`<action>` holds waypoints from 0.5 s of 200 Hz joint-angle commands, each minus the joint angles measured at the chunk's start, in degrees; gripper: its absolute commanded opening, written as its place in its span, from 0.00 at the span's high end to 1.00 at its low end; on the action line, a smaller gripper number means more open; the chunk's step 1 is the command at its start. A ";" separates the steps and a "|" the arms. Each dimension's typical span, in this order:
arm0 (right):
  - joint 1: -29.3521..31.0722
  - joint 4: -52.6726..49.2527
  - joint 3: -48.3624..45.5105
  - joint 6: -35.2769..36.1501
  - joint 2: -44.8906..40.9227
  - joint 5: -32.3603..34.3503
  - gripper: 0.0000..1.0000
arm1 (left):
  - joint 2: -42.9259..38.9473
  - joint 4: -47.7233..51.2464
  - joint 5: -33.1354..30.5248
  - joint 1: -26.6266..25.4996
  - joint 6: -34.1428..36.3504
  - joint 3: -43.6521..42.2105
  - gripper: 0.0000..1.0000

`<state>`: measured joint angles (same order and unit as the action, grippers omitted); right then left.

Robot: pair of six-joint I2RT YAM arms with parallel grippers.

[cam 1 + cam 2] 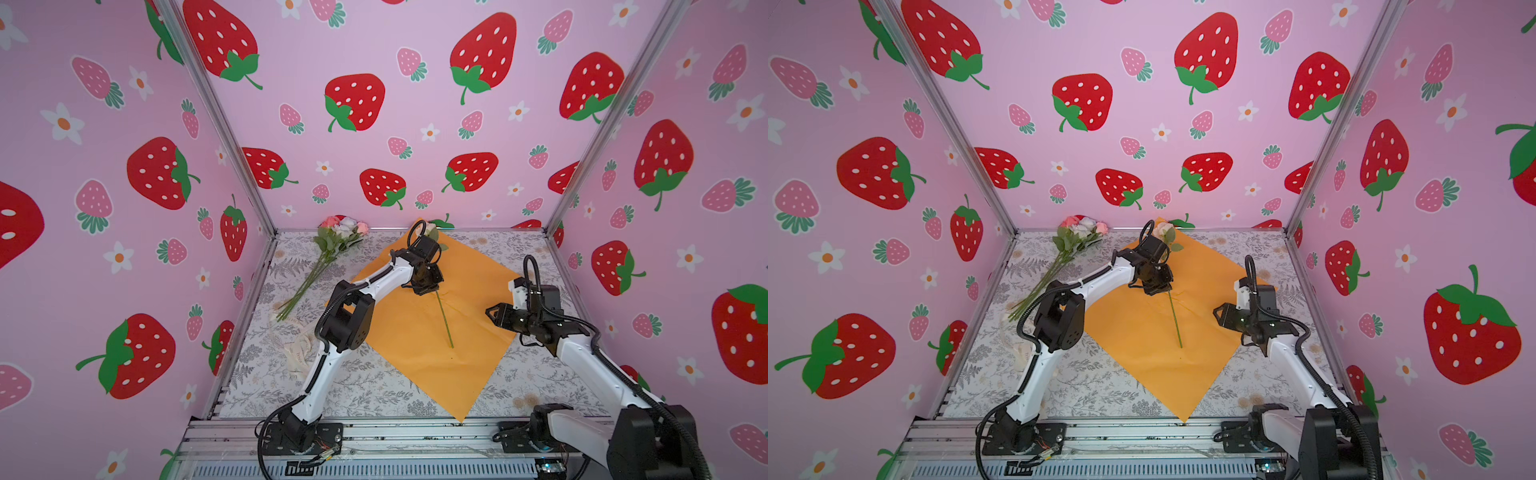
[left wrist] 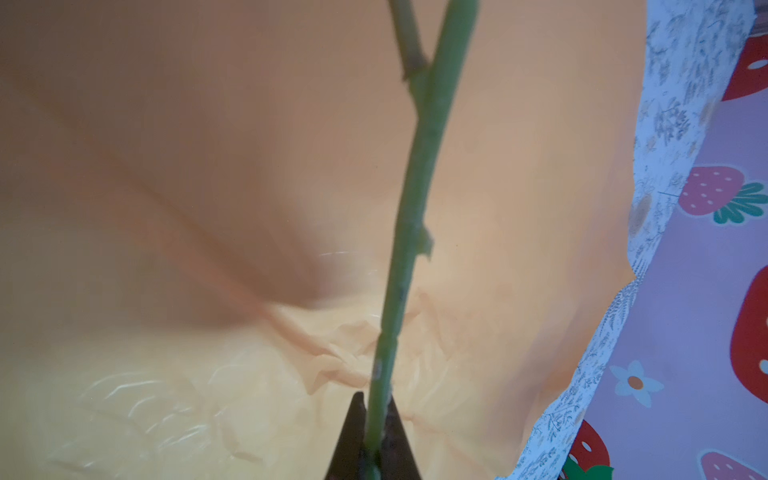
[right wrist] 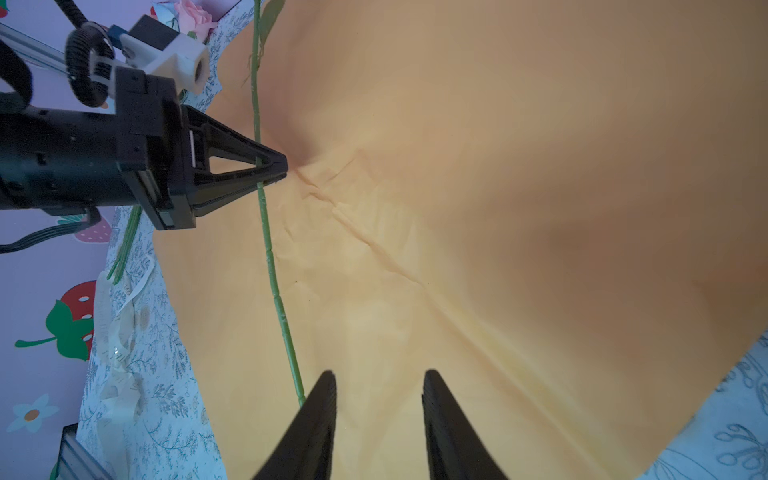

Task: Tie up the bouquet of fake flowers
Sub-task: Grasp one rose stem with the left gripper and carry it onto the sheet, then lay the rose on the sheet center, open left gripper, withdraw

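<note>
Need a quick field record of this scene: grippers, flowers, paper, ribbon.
left gripper: shut on the single flower, at its stem
right gripper: open, empty, over the right part of the orange wrapping paper
single flower: over the paper, head toward the back wall
bunch of fake flowers: on the table, back left, off the paper
ribbon: loose on the table by the bunch's stem ends
tied: not yet

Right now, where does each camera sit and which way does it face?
Top views: high in front, looking down on both arms, orange wrapping paper, bouquet.
Left wrist: on left arm, along shut left jaws gripping a single rose stem.
Right wrist: on right arm, past open right jaws toward that stem.
Shared: stem, paper.
</note>
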<state>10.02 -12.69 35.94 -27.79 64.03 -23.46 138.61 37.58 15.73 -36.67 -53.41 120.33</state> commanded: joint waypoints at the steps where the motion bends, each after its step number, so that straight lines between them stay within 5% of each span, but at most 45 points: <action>1: 0.17 -0.93 -0.09 0.18 0.47 -0.89 0.62 | 2.93 5.84 -1.25 -0.96 -0.43 6.50 0.97; 100: 0.10 -1.13 -0.54 0.72 0.60 -1.21 0.62 | 7.44 9.81 -3.65 -2.80 -0.75 12.28 0.89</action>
<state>10.02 -12.97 35.94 -27.38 64.38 -23.97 143.96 44.66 13.91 -39.44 -53.84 128.66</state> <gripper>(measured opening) 0.385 0.097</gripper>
